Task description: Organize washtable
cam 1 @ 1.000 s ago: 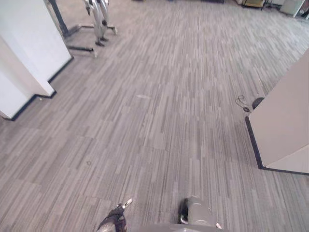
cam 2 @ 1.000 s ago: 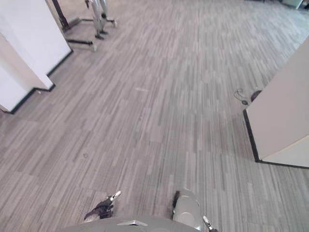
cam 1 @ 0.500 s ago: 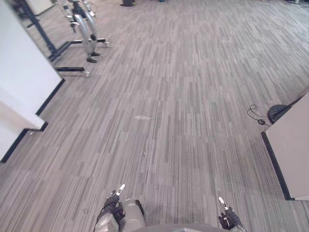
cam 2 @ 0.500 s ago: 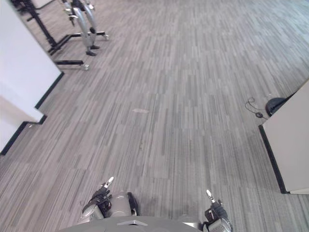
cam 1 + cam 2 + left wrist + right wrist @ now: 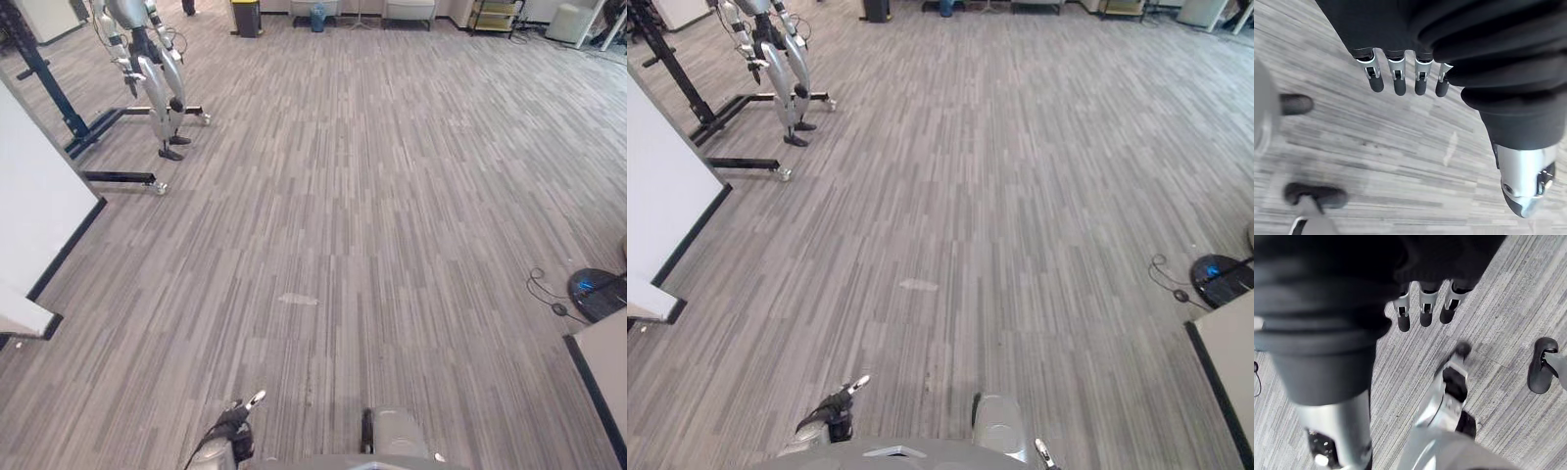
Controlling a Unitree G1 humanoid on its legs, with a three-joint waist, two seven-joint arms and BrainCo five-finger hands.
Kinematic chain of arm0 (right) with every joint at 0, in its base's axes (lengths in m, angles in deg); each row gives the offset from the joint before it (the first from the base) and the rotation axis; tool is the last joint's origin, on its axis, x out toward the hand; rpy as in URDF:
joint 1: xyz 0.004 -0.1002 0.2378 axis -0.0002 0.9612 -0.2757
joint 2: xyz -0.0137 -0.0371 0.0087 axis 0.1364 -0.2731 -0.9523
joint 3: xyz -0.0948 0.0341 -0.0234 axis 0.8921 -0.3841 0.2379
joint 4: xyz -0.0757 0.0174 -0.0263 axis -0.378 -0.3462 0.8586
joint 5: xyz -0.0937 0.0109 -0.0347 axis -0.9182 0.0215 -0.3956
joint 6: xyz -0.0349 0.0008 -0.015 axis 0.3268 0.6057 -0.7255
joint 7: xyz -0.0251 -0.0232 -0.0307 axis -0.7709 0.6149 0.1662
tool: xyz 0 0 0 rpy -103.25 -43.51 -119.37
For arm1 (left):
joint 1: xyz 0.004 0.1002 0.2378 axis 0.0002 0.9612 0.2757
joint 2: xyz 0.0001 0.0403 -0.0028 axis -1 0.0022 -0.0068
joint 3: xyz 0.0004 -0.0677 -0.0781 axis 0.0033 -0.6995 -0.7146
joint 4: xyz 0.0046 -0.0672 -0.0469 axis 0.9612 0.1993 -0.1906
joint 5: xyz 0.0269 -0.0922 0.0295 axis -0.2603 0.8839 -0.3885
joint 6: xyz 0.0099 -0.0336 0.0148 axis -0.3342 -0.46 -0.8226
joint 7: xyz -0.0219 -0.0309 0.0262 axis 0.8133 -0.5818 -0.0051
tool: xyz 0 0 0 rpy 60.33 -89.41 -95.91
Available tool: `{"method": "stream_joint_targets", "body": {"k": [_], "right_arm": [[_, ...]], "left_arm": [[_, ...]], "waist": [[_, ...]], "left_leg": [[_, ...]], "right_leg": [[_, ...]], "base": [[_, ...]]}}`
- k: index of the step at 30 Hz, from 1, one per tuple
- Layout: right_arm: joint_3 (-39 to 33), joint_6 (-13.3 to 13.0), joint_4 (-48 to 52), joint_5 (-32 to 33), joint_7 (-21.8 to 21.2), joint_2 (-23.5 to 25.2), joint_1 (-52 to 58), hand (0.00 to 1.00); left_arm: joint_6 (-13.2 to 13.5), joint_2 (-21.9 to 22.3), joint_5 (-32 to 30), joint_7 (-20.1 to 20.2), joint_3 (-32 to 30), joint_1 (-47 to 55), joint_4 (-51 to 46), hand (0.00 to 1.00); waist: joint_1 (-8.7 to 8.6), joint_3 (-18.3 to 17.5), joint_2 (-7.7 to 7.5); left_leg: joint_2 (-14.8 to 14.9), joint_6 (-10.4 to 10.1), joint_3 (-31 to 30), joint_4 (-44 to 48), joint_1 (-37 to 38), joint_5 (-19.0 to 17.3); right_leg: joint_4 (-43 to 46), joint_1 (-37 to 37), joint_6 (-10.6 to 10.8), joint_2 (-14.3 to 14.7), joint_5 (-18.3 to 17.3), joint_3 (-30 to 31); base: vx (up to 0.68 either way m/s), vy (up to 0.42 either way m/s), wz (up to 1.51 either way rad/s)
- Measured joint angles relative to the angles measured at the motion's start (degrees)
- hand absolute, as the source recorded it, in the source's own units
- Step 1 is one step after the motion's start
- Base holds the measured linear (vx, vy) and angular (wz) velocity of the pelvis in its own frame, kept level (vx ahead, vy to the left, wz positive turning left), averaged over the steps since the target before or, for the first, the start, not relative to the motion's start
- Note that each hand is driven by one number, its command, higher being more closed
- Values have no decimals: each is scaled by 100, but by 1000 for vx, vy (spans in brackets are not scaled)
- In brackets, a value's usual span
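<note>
Camera swung upward since earlier; white panel point(image 5: 39, 215) now nearer the left edge. Hands: left hand point(image 5: 232, 433) low over grey floor point(image 5: 372, 196), fingers straight, empty; right hand point(image 5: 1423, 309) likewise straight-fingered, empty.

Floor point(image 5: 411, 176): grey carpet, narrow lengthwise stripes of lighter and darker grey; one pale smudge point(image 5: 297, 300). Partition point(image 5: 29, 206): white, black skirting. Second humanoid robot point(image 5: 147, 59): silver-grey, on a black and dark-blue stand point(image 5: 118, 178). Round floor device point(image 5: 598, 292): black, blue glow. Panel point(image 5: 607, 362): beige, black edge. Left hand point(image 5: 1399, 81), right hand point(image 5: 1425, 316): silver fingers, dark tips, black ribbed cover.
</note>
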Motion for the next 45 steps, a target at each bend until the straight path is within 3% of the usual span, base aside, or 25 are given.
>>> {"method": "stream_joint_targets", "body": {"k": [2,3,4,5,6,7,8,9,10,12,13,14,15,17,18,21,25,28,29,31,33,34,37,39,45], "right_arm": [[90,7,42,-2,49,-18,9,0],[208,16,159,0,72,-112,91,0],[181,21,180,0,67,-148,114,0],[101,35,184,2,69,-182,56,0],[129,40,329,1,71,-196,32,0],[173,33,433,2,69,-180,21,0],[372,23,556,6,80,-231,-40,0],[506,8,598,10,75,-277,-85,0],[877,-41,757,16,77,-353,-271,0],[1036,-116,888,17,74,-350,-427,0],[1031,-145,976,55,74,-348,-619,0],[1011,-165,987,83,74,-342,-745,0],[1008,-240,999,194,67,-334,-835,0],[994,-262,1035,230,83,-383,-752,0],[989,-241,999,229,93,-393,-701,0],[856,-197,612,219,73,-182,-449,0],[472,-115,290,164,54,-164,-345,0],[360,-75,298,154,49,-110,-201,0],[373,-80,324,161,47,-89,-185,0],[545,-88,367,157,43,-100,-218,0],[552,-91,332,57,27,-68,-219,0],[513,-89,290,-22,28,-69,-223,0],[435,-85,254,-60,34,-187,-151,0],[435,-84,107,-65,27,-265,-174,0],[587,-83,-158,-273,-20,-305,-236,0]], "left_arm": [[4,131,-14,7,-68,-42,-208,0],[-1,313,-29,12,-267,-30,-208,0],[-3,446,-141,23,-357,36,-192,0],[0,595,-198,30,-458,15,-188,0],[-8,650,-233,113,-492,21,-174,0],[-8,656,-226,129,-593,40,-200,0],[-6,679,-203,122,-884,143,-292,0],[-3,688,-170,116,-1010,210,-333,0],[43,662,-124,114,-1152,296,-454,0],[86,649,-124,115,-1206,296,-554,0],[146,654,-119,97,-1230,264,-560,0],[174,661,-112,55,-1263,254,-554,0],[172,672,-110,-2,-1311,254,-539,0],[158,713,-109,-56,-1305,276,-390,0],[155,689,-109,-69,-1320,256,-312,0],[160,484,-113,-106,-1177,258,-227,0],[159,408,-115,-101,-808,257,-81,0],[163,386,-114,-99,-641,283,-80,0],[170,408,-114,-100,-633,298,-88,0],[166,353,-112,-102,-635,311,-65,0],[175,271,-114,-80,-646,296,64,0],[172,263,-114,-63,-671,261,146,0],[168,479,-114,-9,-1011,295,171,0],[167,513,-112,9,-1055,337,179,0],[167,234,-114,64,-817,329,353,0]], "waist": [[-12,-21,-82],[-163,-104,58],[-219,-138,144],[-206,-105,245],[-191,-46,369],[-149,-26,450],[-50,-3,465],[-14,2,460],[36,-2,401],[95,19,339],[190,30,321],[258,28,322],[333,17,336],[303,-84,499],[290,-126,461],[178,-364,-9],[162,-365,-10],[164,-338,61],[158,-363,150],[165,-373,141],[167,-436,-27],[164,-464,-47],[177,-514,215],[162,-564,273],[181,-657,51]], "left_leg": [[-103,-140,-59,-15,251,-372],[11,132,-149,61,415,-628],[111,68,-153,752,336,-664],[427,-107,-106,1966,-83,-569],[932,-713,-355,3889,-822,15],[1107,-939,-485,4713,-1125,290],[1298,-1051,-560,5828,-1538,615],[1321,-1008,-574,6140,-1692,647],[1348,-823,-464,6135,-2117,591],[1452,-648,-162,5575,-2339,500],[1501,-493,58,4554,-2385,411],[1430,-487,97,3487,-2279,417],[1316,-400,33,2081,-2076,655],[1204,-113,-49,958,-1970,1838],[1170,-236,60,939,-1856,1619],[450,-303,234,114,-1519,1594],[40,-145,368,-271,-1118,1489],[-71,-62,325,-457,-828,1433],[-31,-61,337,-549,-766,1434],[43,-77,343,-626,-746,1442],[-25,-198,271,-700,-815,1501],[-37,-244,235,-801,-768,1540],[191,-345,196,-986,-585,1673],[301,-388,157,-1004,-541,1652],[348,-461,34,-978,-654,1638]], "right_leg": [[-896,-187,-115,-71,559,-148],[-213,-322,-214,-22,719,-58],[64,-299,-306,0,631,22],[196,-139,-447,38,364,-57],[115,251,-446,207,164,-203],[72,465,-471,300,68,-233],[-29,905,-578,431,-44,-234],[-132,1145,-606,489,-77,-208],[-719,1809,-587,574,-73,-176],[-1049,2092,-524,585,-34,-85],[-1247,2313,-436,597,21,81],[-1319,2365,-386,597,30,222],[-1338,2421,-250,601,-66,415],[-1211,2463,-15,640,-340,598],[-1132,2484,65,588,-437,658],[-1098,2457,257,11,-525,681],[-481,2301,479,-355,-369,896],[787,1767,379,-471,7,1118],[900,1665,339,-449,-131,1184],[367,1635,320,-289,-483,1210],[-824,1714,356,-132,-283,1247],[-978,1840,416,-121,-336,1215],[-1351,2118,337,137,-268,1091],[-1556,2277,294,255,-217,987],[-1959,2422,300,358,-22,921]], "base": [[186,-186,21],[692,-299,42],[685,-292,37],[687,-291,30],[577,-297,12],[653,-289,-10],[478,-205,-31],[612,-227,-41],[466,-162,-24],[212,-108,-31],[-103,-94,-65],[-176,-98,-100],[-141,-28,-93],[65,178,-61],[273,266,-10],[357,234,14],[236,209,-3],[117,155,13],[42,74,-1],[-57,-6,-6],[-122,-146,7],[1,-169,13],[69,-131,7],[50,-107,9],[58,-24,7]]}}
